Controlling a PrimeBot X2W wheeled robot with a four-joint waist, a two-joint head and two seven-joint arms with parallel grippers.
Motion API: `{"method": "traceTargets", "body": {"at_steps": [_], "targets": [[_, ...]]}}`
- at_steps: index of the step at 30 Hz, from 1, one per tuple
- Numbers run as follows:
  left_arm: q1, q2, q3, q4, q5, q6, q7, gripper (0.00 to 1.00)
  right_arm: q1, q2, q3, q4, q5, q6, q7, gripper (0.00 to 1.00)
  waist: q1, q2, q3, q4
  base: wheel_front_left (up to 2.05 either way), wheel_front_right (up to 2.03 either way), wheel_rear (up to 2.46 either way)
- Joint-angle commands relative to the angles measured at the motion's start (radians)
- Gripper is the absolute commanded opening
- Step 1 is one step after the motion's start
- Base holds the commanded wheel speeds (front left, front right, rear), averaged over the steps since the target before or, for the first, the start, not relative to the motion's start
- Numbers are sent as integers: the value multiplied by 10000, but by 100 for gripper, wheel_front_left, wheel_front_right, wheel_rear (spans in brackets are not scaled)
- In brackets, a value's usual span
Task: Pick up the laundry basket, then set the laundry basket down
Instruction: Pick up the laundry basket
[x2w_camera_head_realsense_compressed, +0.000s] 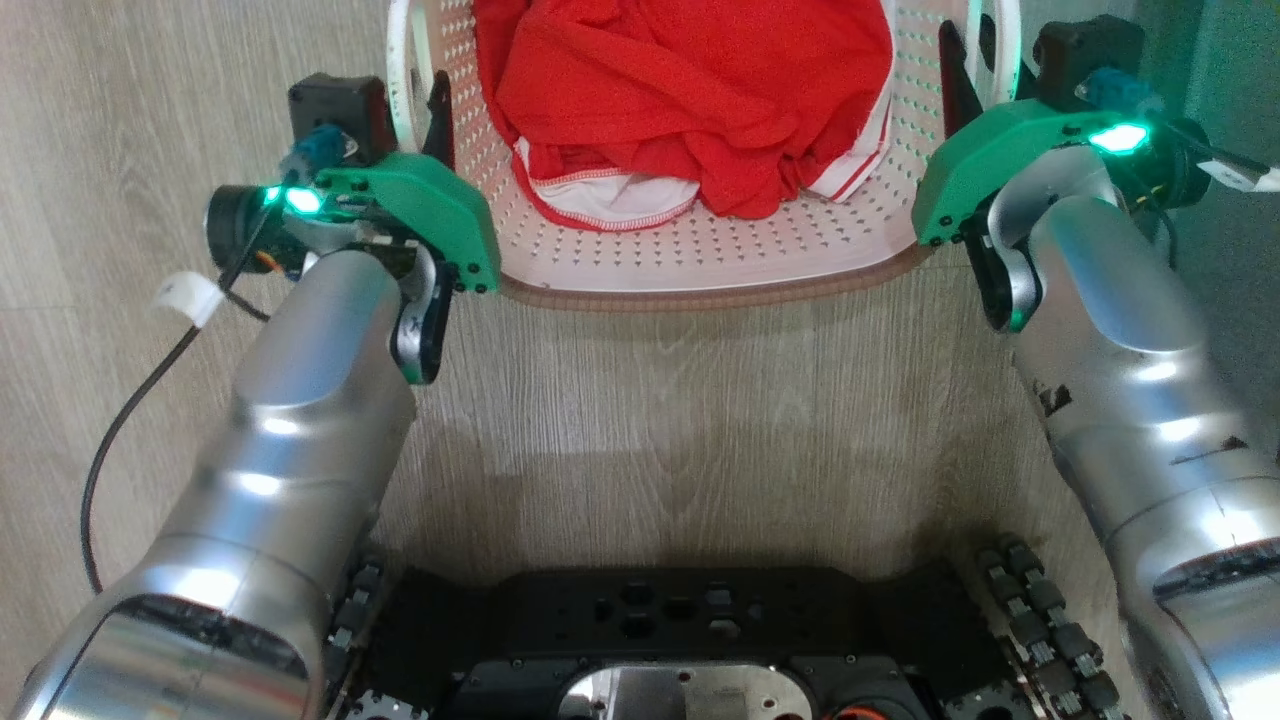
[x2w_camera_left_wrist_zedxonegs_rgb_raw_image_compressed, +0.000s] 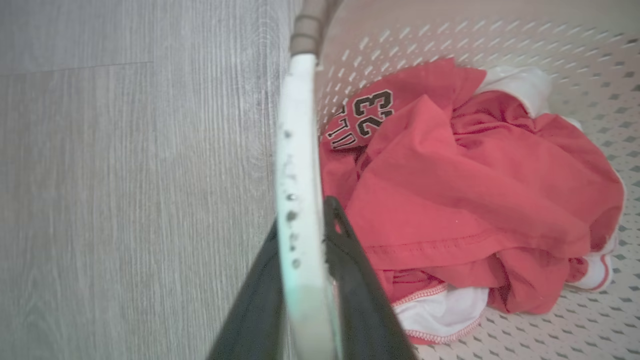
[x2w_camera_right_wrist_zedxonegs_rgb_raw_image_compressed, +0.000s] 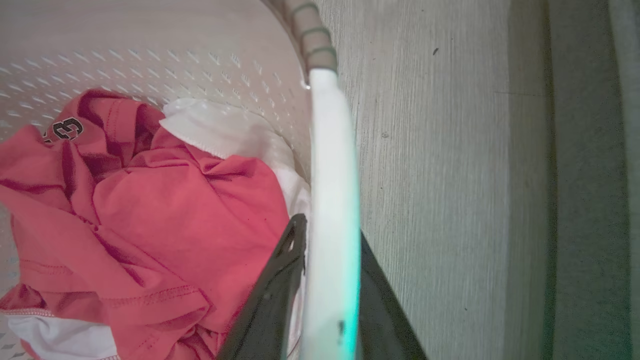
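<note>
The laundry basket (x2w_camera_head_realsense_compressed: 700, 260), cream perforated plastic with a brown rim, sits at the top centre of the head view with red and white clothes (x2w_camera_head_realsense_compressed: 690, 100) inside. My left gripper (x2w_camera_head_realsense_compressed: 425, 110) is shut on the basket's left white handle (x2w_camera_left_wrist_zedxonegs_rgb_raw_image_compressed: 297, 200), one dark finger on each side of it. My right gripper (x2w_camera_head_realsense_compressed: 975, 70) is shut on the right white handle (x2w_camera_right_wrist_zedxonegs_rgb_raw_image_compressed: 332, 210) in the same way. In the left wrist view a red shirt (x2w_camera_left_wrist_zedxonegs_rgb_raw_image_compressed: 450, 190) with a number lies inside the basket. Whether the basket rests on the floor or hangs above it I cannot tell.
Pale wood-grain floor (x2w_camera_head_realsense_compressed: 700, 430) surrounds the basket. My black wheeled base (x2w_camera_head_realsense_compressed: 680, 640) lies at the bottom of the head view. A black cable (x2w_camera_head_realsense_compressed: 130, 410) hangs from the left wrist. A darker wall or panel (x2w_camera_right_wrist_zedxonegs_rgb_raw_image_compressed: 590, 175) runs along the right side.
</note>
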Motion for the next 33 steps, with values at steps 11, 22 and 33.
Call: {"method": "traceTargets", "body": {"at_steps": [11, 22, 33], "targets": [[239, 233, -483, 159, -548, 260, -80, 0, 242, 174, 451, 509, 455, -15, -122, 0, 0, 0, -369, 37, 0, 0, 0], [877, 233, -765, 622, -1050, 288, -80, 0, 808, 174, 1193, 919, 1589, -15, -122, 0, 0, 0, -1721, -105, 0, 0, 0], [1822, 233, -1447, 1394, -1784, -1, -80, 0, 1694, 174, 2492, 1872, 2868, -15, -75, 0, 0, 0, -3610, -151, 0, 0, 0]]}}
